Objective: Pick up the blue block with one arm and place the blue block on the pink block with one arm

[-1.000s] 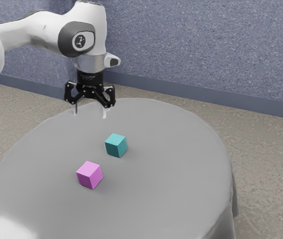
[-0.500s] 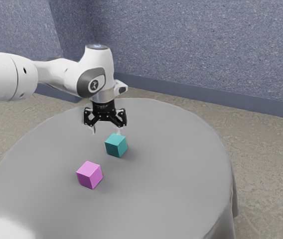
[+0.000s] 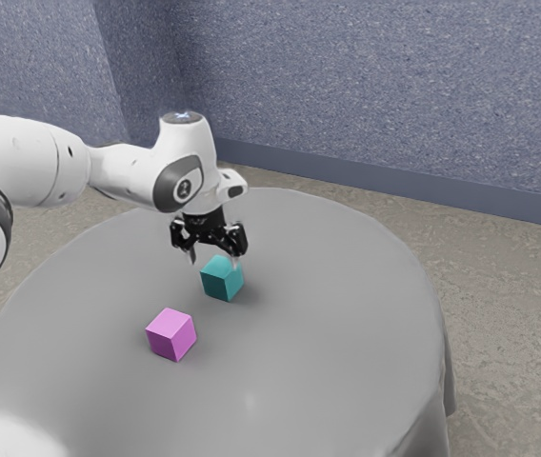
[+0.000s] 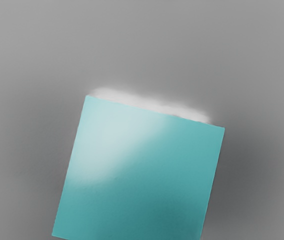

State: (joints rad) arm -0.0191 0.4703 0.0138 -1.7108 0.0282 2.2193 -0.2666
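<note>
I saw the blue block (image 3: 222, 279), teal in shade, resting flat on the grey worktop (image 3: 347, 314) near its middle, with one vertical edge turned toward the exterior camera. In the wrist view the block's top face (image 4: 142, 175) was a slightly rotated square with a pale sheen. The pink block (image 3: 171, 334), a similar cube, sat flat and apart from it, nearer the camera, toward the exterior view's left.
</note>
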